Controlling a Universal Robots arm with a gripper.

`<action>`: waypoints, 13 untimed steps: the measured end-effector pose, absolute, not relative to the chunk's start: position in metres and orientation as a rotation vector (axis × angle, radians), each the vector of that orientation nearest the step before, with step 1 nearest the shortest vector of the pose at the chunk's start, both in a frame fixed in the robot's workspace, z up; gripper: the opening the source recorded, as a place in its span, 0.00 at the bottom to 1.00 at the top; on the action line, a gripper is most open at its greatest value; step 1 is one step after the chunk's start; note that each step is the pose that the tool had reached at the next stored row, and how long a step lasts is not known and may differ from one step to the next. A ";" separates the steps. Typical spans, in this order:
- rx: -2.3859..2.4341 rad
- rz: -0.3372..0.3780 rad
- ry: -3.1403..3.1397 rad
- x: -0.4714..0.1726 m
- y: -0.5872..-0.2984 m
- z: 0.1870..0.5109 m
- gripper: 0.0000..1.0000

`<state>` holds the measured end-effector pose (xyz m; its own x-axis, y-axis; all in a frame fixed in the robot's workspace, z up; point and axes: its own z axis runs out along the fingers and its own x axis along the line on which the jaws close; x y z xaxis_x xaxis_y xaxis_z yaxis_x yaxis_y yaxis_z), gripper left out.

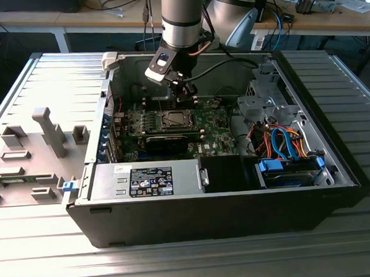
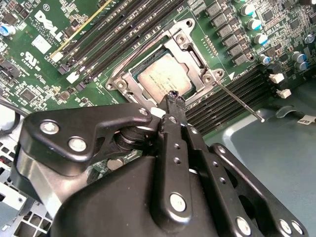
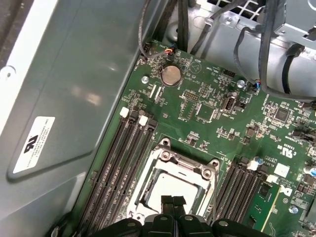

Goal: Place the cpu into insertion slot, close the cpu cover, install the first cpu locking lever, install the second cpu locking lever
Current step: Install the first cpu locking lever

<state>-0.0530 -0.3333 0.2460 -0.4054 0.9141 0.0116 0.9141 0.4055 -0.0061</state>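
The cpu [image 2: 160, 79] lies flat in the insertion slot [image 1: 173, 119] on the green board, its pale metal top showing. The silver cpu cover [image 2: 190, 49] rests down around it, framing the chip through its window. A thin metal locking lever [image 2: 239, 101] sticks out free from one socket corner, over the memory slots. My gripper [image 2: 173, 96] hangs just above the socket's edge, fingers pressed together and holding nothing. In the first wrist view the gripper [image 3: 173, 200] sits over the cpu [image 3: 160, 187] and cover [image 3: 185, 165]. In the exterior view the gripper [image 1: 186, 98] is inside the open case.
Black memory slots [image 3: 123, 163] flank the socket on both sides. The case wall [image 3: 74, 89] rises close by. Cables [image 1: 278, 140] and a blue drive bay [image 1: 289, 170] fill the exterior view's right. A power supply [image 1: 147, 179] sits in front; grey fixtures [image 1: 48, 130] stand outside.
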 end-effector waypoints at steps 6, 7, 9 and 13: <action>-1.654 -0.002 -2.655 -0.053 -0.333 0.246 0.11; -1.647 -0.001 -2.660 -0.053 -0.333 0.246 0.11; -1.633 -0.001 -2.668 -0.053 -0.333 0.246 0.11; -1.617 -0.001 -2.678 -0.053 -0.333 0.246 0.11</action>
